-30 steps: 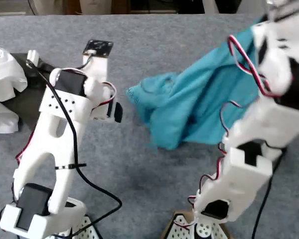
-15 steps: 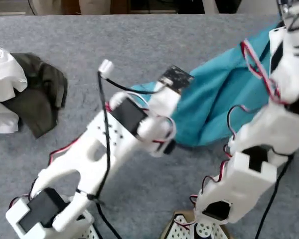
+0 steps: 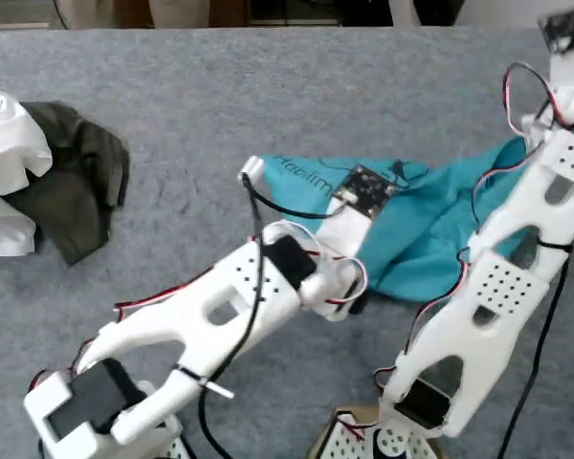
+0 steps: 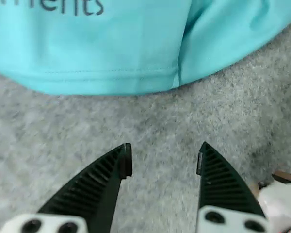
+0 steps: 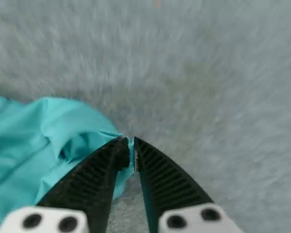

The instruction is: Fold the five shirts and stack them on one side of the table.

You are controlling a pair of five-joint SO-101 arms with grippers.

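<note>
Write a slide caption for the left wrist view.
Left gripper open over the grey table, pointed at the hemmed edge of the teal shirt.

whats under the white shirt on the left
A dark olive shirt sticks out from beneath the white shirt. How far it runs underneath is covered, as is anything else below.

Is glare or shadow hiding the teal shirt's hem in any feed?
Left wrist view: no glare, the teal shirt hem evenly lit ahead of the open left end effector. High view: no glare either, but the left arm covers part of the shirt.
</note>
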